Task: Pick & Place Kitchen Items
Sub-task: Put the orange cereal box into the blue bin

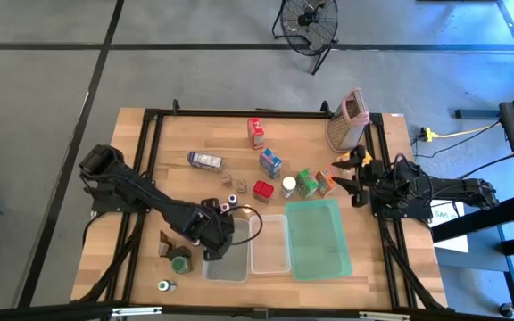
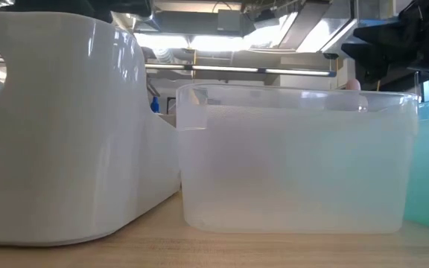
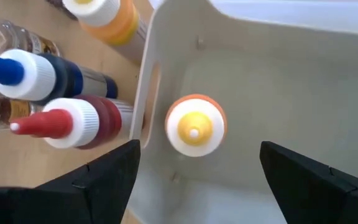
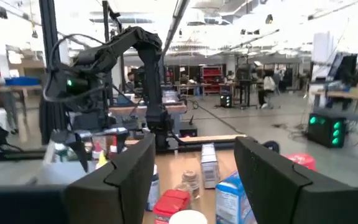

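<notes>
We're in a big open lab or workshop hall: strip lights and ducting overhead, rows of workbenches (image 4: pixel 23 84) and red racks (image 4: pixel 213 74) far back (people standing there too), grey concrete floor (image 1: pixel 43 116), a floor fan (image 1: pixel 309 22) beyond the table.

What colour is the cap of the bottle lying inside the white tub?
Yellow cap on an orange-bodied bottle, clearest in the left wrist view.

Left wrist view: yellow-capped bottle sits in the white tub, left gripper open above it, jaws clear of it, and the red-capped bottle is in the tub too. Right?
Not quite. In the left wrist view the red-capped bottle stands outside the white tub, against its wall beside a blue-capped bottle. Only the yellow-capped bottle is inside, with the left gripper open above it.
</notes>
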Controlling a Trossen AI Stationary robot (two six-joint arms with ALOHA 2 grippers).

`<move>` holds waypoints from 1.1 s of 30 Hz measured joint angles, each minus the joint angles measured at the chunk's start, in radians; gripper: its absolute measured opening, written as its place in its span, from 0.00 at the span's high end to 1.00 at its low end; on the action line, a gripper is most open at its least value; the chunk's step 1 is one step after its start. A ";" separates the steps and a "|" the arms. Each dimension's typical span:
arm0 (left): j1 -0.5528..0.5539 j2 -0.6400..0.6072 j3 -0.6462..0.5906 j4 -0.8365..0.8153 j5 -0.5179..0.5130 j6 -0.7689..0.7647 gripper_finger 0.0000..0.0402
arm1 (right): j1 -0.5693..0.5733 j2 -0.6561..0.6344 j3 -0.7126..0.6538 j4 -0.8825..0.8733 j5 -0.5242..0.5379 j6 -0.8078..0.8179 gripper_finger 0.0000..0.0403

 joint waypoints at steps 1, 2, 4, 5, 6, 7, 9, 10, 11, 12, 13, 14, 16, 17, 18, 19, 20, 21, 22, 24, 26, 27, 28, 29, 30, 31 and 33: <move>0.000 0.000 0.000 0.000 0.000 0.000 0.18 | 0.000 0.000 0.005 -0.010 0.007 -0.025 0.45; 0.000 0.000 0.000 0.000 0.000 0.000 0.18 | 0.000 0.000 0.017 -0.027 0.025 -0.047 0.45; 0.000 0.000 0.000 0.001 0.000 0.000 0.18 | 0.000 0.000 0.049 -0.065 0.070 -0.090 0.45; 0.000 0.000 0.000 0.001 0.000 0.001 0.18 | 0.000 0.000 0.065 -0.093 0.095 -0.109 0.45; 0.000 0.000 0.000 0.000 0.000 0.003 0.18 | 0.000 0.000 0.084 -0.134 0.118 -0.121 0.45; 0.000 0.000 0.000 0.000 0.000 0.004 0.18 | 0.000 0.000 0.108 -0.184 0.141 -0.123 0.45; 0.000 0.000 0.000 0.000 0.000 0.004 0.19 | 0.000 0.000 0.175 -0.308 0.194 -0.123 0.45; 0.000 0.000 0.002 -0.006 0.000 0.005 0.19 | 0.000 0.001 0.214 -0.377 0.221 -0.119 0.45; 0.000 0.000 0.007 -0.019 0.000 0.007 0.19 | 0.000 0.004 0.254 -0.450 0.248 -0.100 0.45; 0.000 0.000 0.016 -0.032 0.000 0.007 0.19 | 0.000 0.009 0.291 -0.520 0.271 -0.077 0.45; 0.000 0.000 0.026 -0.045 0.000 0.008 0.19 | 0.000 0.015 0.328 -0.587 0.291 -0.050 0.45; 0.000 0.000 0.038 -0.064 -0.002 0.018 0.19 | 0.000 0.024 0.363 -0.638 0.309 -0.014 0.45; 0.000 0.000 0.061 -0.088 -0.030 0.062 0.19 | 0.000 0.043 0.428 -0.715 0.324 0.078 0.45; 0.000 0.001 0.075 -0.093 -0.062 0.100 0.19 | 0.000 0.054 0.456 -0.754 0.322 0.114 0.45; 0.000 0.000 0.090 -0.094 -0.096 0.140 0.19 | 0.000 0.068 0.481 -0.795 0.314 0.141 0.45; 0.000 0.000 0.107 -0.094 -0.129 0.181 0.19 | 0.000 0.082 0.503 -0.838 0.300 0.164 0.45; 0.000 0.001 0.121 -0.093 -0.158 0.221 0.19 | 0.000 0.094 0.519 -0.866 0.285 0.182 0.45; 0.000 0.000 0.134 -0.092 -0.182 0.253 0.19 | 0.000 0.104 0.531 -0.874 0.269 0.191 0.45; 0.000 0.001 0.149 -0.093 -0.205 0.277 0.19 | 0.000 0.109 0.541 -0.871 0.259 0.191 0.45; 0.000 0.001 0.175 -0.091 -0.255 0.318 0.19 | 0.000 0.113 0.553 -0.854 0.256 0.191 0.45; 0.000 0.001 0.192 -0.088 -0.299 0.346 0.19 | 0.000 0.114 0.555 -0.846 0.255 0.204 0.45; 0.000 0.001 0.196 -0.078 -0.314 0.359 0.19 | 0.000 0.114 0.555 -0.837 0.254 0.236 0.45; 0.000 0.001 0.198 -0.061 -0.324 0.372 0.19 | 0.000 0.114 0.555 -0.825 0.254 0.270 0.45; -0.001 0.001 0.199 -0.041 -0.331 0.386 0.19 | 0.000 0.113 0.555 -0.823 0.255 0.298 0.45; -0.001 0.001 0.199 -0.021 -0.333 0.394 0.19 | 0.000 0.114 0.555 -0.822 0.258 0.306 0.45; -0.001 0.001 0.199 -0.005 -0.333 0.399 0.19 | 0.000 0.114 0.555 -0.816 0.268 0.296 0.45; -0.001 0.001 0.199 0.029 -0.321 0.402 0.19 | 0.000 0.114 0.556 -0.800 0.282 0.255 0.45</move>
